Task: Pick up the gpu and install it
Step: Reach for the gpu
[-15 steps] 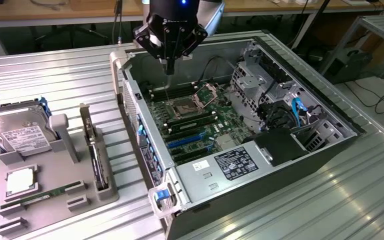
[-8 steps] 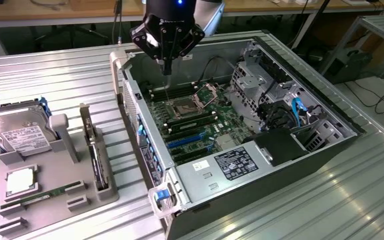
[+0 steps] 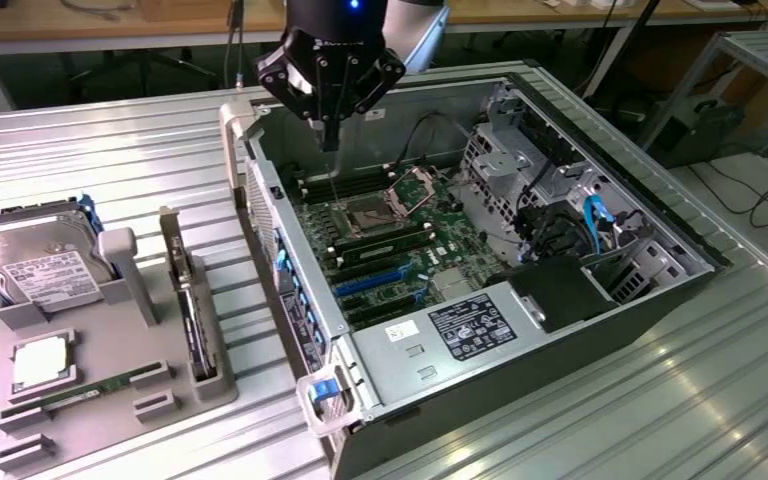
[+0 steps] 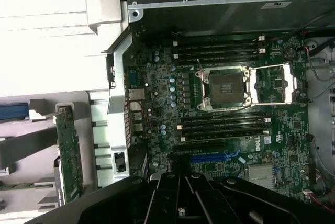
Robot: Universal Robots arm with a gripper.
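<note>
Above open case (image 3: 531, 410) | jaws pressed together, empty | gpu (image 3: 195, 320) upright in grey rack (image 3: 204, 393) | board logo (image 4: 255, 142) perhaps Dell

Washed-out glare across the table (image 4: 42, 46)

Black claw (image 3: 329, 140), green motherboard (image 3: 404, 245), blue slots (image 3: 365, 284), silver ribbed table (image 3: 104, 150)

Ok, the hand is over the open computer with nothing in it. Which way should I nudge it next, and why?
Probably shift the hand toward the exterior view's left, over the gray holder. The hand is shut and empty above the computer case, while the graphics card stands on edge in that holder, outside the case.
</note>
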